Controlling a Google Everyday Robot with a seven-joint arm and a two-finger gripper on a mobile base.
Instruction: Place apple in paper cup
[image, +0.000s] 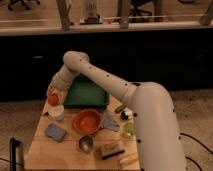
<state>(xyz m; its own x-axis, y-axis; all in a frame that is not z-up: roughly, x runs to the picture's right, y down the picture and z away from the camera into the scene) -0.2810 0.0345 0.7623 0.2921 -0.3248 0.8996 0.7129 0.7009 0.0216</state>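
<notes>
The apple (53, 100) is a small orange-red fruit at the tip of my gripper (53, 97), at the left side of the wooden table. It is just above the mouth of the white paper cup (56, 112), which stands upright near the table's left edge. My white arm reaches from the lower right, up and over the table, and down to the cup. The gripper is opening to let go of the apple.
A green tray (86, 95) lies at the back of the table (70, 150). An orange bowl (86, 121), a shiny metal cup (85, 144), a blue sponge (54, 132), a yellow-green fruit (129, 130) and a brown block (111, 149) sit around the middle and front.
</notes>
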